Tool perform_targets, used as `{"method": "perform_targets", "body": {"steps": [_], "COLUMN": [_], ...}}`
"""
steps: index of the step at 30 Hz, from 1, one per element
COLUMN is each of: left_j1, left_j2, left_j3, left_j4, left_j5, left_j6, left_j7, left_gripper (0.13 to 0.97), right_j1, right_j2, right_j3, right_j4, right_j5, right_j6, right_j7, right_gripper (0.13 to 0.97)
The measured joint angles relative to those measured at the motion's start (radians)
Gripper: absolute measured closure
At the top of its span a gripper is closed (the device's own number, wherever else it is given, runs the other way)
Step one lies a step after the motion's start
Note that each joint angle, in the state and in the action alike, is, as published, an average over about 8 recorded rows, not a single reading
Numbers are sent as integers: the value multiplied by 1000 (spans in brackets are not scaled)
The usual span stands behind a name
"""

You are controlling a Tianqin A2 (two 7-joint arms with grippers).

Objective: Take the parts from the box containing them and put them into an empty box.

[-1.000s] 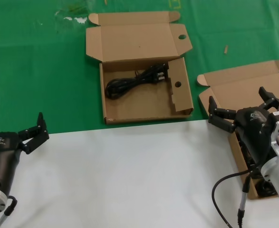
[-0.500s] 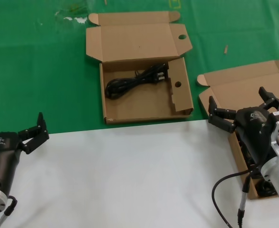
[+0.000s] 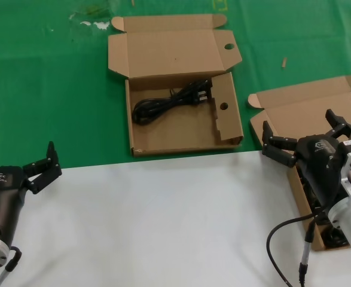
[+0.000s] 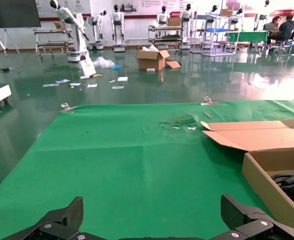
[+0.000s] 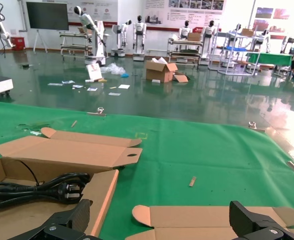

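The wide box with round holes [image 3: 187, 147] lies open at the back middle of the green mat, with one black coiled cable [image 3: 169, 103] in it. The plain-lidded box [image 3: 307, 104] stands open at the right. My right arm covers most of its inside; a dark bit of the parts [image 3: 335, 238] shows by its near end. Above that box's lid hinge hangs my right gripper [image 3: 296, 119], open and holding nothing. My left gripper [image 3: 17, 149] waits open at the near left over the mat's edge. The right wrist view shows the cable [image 5: 51, 186] and the plain lid [image 5: 212, 217].
A white sheet [image 3: 163, 221] covers the near half of the table; green mat [image 3: 49, 89] covers the far half. My right arm's own black cord [image 3: 283, 230] loops over the sheet. A small scrap [image 3: 284, 61] lies on the mat.
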Motion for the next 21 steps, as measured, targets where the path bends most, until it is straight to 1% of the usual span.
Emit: {"method": "perform_targets", "body": {"steps": [21], "left_j1": [0], "left_j2": [0], "left_j3": [0], "left_j4": [0], "left_j5": [0], "left_j6": [0], "left_j7": [0], "left_gripper": [132], "right_j1": [0], "right_j2": [0], "right_j3": [0], "right_j4": [0], "right_j5": [0], "right_j6": [0], "right_j7": [0], "right_gripper": [129]}}
